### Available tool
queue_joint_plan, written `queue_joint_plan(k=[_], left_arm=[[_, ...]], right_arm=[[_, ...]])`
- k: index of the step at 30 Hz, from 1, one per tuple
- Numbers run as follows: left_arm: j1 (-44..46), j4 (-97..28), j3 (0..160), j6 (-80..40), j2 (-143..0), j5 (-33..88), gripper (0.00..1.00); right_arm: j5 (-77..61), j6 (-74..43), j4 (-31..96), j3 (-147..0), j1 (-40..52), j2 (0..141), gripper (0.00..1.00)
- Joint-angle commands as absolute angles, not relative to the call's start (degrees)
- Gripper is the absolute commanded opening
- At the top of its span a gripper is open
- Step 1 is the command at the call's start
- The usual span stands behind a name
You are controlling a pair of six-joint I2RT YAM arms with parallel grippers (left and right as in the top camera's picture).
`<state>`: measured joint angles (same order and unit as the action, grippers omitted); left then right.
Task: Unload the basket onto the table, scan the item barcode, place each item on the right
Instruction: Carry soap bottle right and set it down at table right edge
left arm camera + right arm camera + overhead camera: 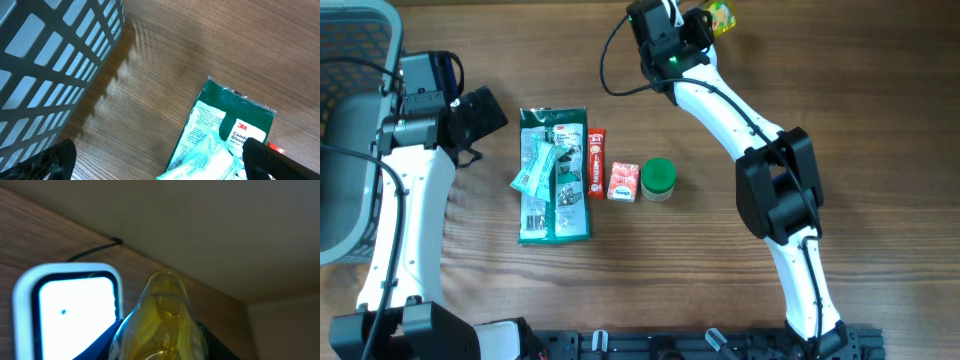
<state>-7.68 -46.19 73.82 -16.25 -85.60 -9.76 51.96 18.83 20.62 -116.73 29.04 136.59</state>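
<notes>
Now, right arm outstretched, right claw clamped on yellow packet beside scanner; left claw wide apart.

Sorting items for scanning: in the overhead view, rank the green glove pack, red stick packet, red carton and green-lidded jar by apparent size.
1. Green glove pack: clearly largest.
2. Green-lidded jar and red carton: look about alike, not ranked.
3. Red stick packet: longer than both but much narrower, so last place is unsure.

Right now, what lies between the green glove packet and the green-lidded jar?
A thin red packet and a small red carton, side by side, seen in the overhead view.
</notes>
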Motion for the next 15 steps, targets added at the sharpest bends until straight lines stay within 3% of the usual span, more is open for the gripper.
queue_joint_plan(k=[1, 6, 9, 12, 15], left_arm=[[-8.0, -46.1, 74.1, -17.0, -85.5, -9.9, 1.0], [-8.0, -46.1, 74.1, -17.0, -85.5, -9.9, 1.0], [-8.0, -46.1, 74.1, -17.0, -85.5, -9.9, 1.0], [-8.0, -46.1, 74.1, -17.0, -85.5, -9.9, 1.0], [-8.0, -46.1, 74.1, -17.0, -85.5, -9.8, 1.0]], right_arm=[[56.7, 18.8, 23.4, -117.8, 28.8, 129.7, 0.04], [47.5, 9.6, 35.7, -117.8, 28.4, 119.2, 0.04], [40.4, -4.6, 48.8, -117.8, 25.6, 113.1, 0.09], [29.5, -12.2, 60.7, -117.8, 19.5, 111.3, 0.09], [15.0, -12.2, 70.4, -115.9, 11.4, 112.0, 0.08]])
